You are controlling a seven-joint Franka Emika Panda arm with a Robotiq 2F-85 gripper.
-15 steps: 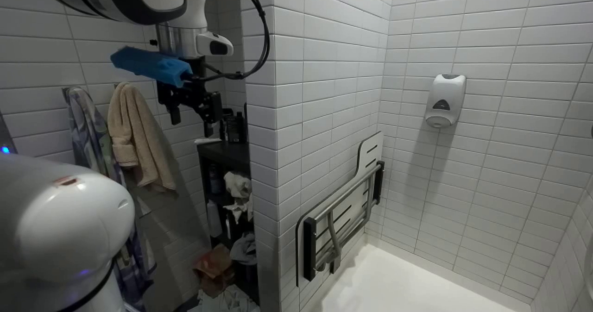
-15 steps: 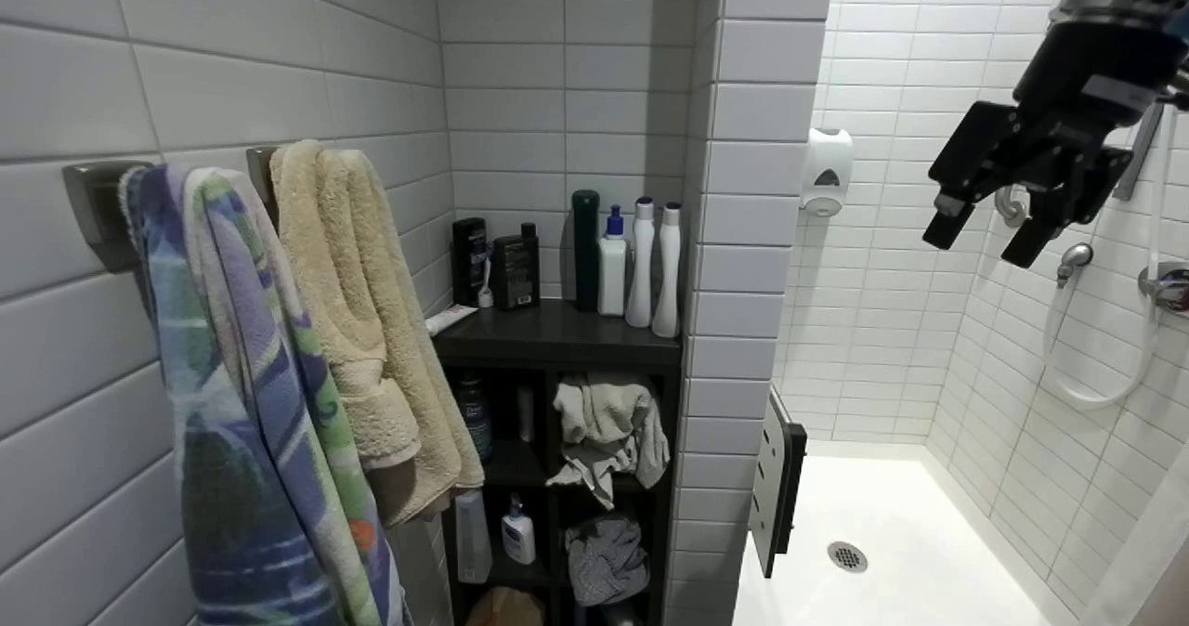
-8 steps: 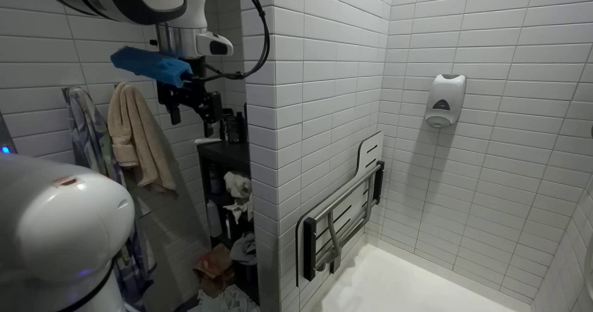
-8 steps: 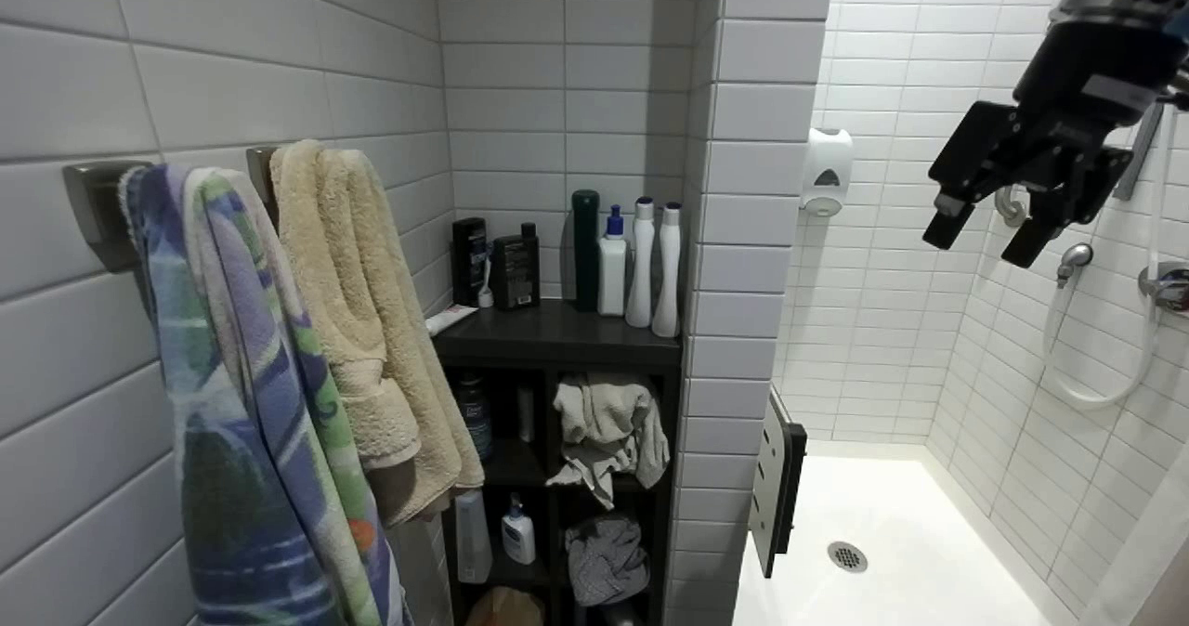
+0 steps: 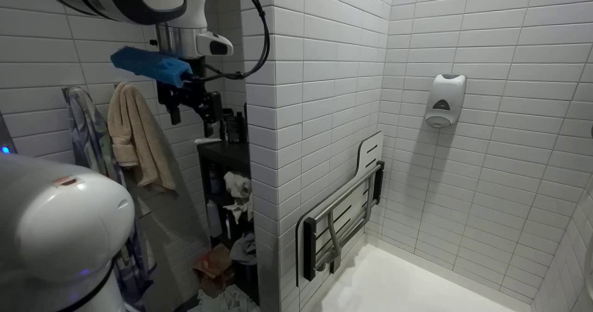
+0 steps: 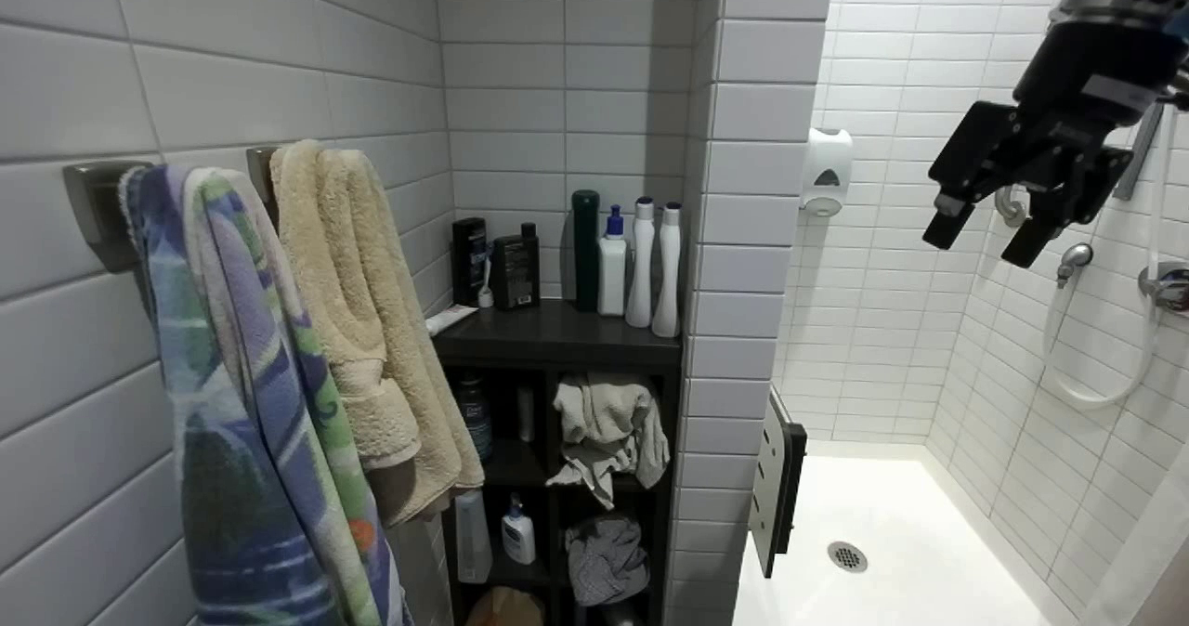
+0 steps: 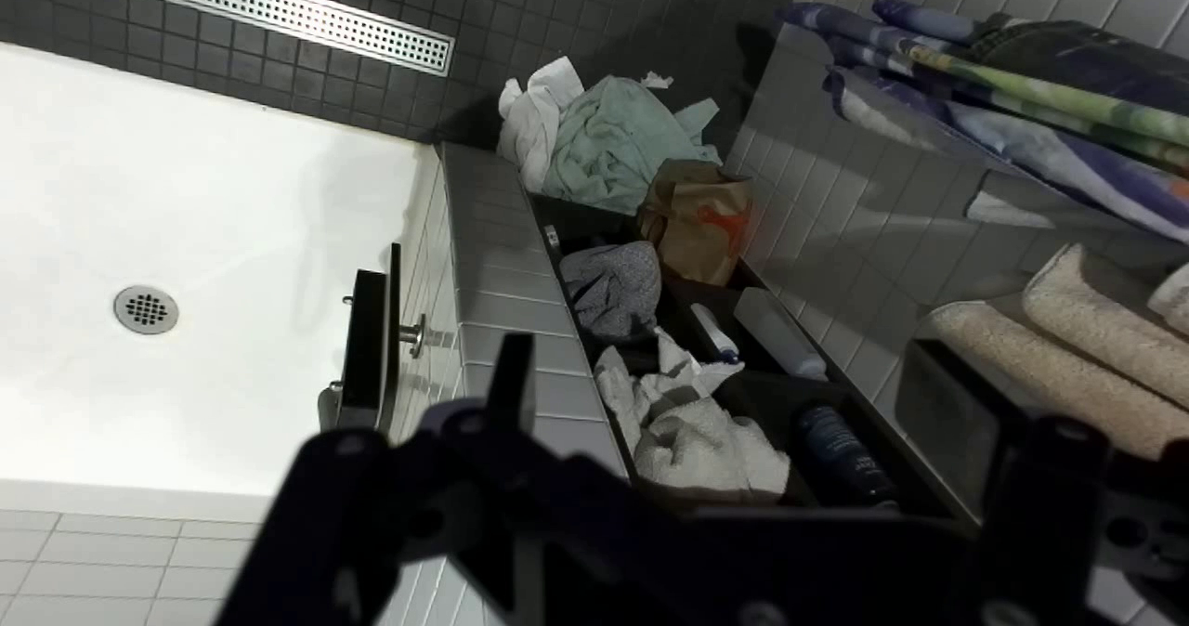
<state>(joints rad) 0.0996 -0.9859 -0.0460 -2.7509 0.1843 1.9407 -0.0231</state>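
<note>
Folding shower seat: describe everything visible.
The folding shower seat is a pale panel with dark slots and edging, rising higher at its far end. Grey, metal-looking tubes and black end bars stand before it. It is folded upright along the white tiled wall, above the white shower floor; the wrist view shows a metal-looking mount between seat and wall. The open gripper is clear of it.

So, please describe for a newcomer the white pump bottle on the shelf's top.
Find the black shelf beside the tiled partition. On top, the white pump bottle stands between a dark green bottle and two tapering white bottles. No neighbour has its blue pump.
</note>
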